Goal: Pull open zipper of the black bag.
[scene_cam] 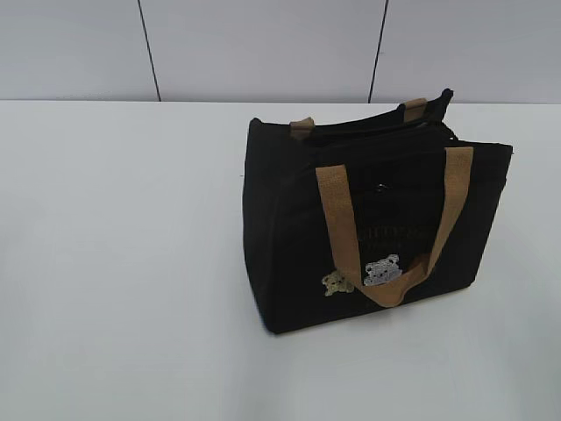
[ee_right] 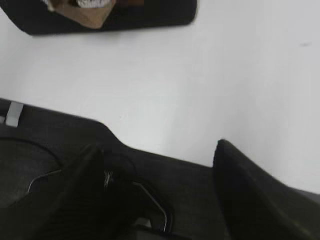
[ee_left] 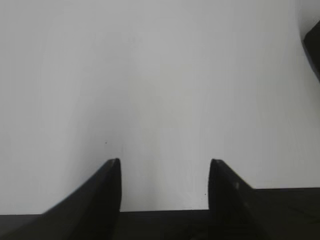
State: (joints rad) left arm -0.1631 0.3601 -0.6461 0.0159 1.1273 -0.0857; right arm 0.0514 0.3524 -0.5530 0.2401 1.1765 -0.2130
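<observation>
The black bag stands upright on the white table, right of centre in the exterior view. One tan handle hangs down its front over the bear patches. The zipper is a dark line along the top; its pull cannot be made out. Neither gripper appears in the exterior view. My left gripper is open over bare table, with a dark edge of the black bag at the upper right. My right gripper is open and empty, well short of the black bag.
A grey panelled wall runs behind the table. Under the right gripper lies a dark surface with thin cables at the table's near edge. White tabletop stretches left of the bag and in front of it.
</observation>
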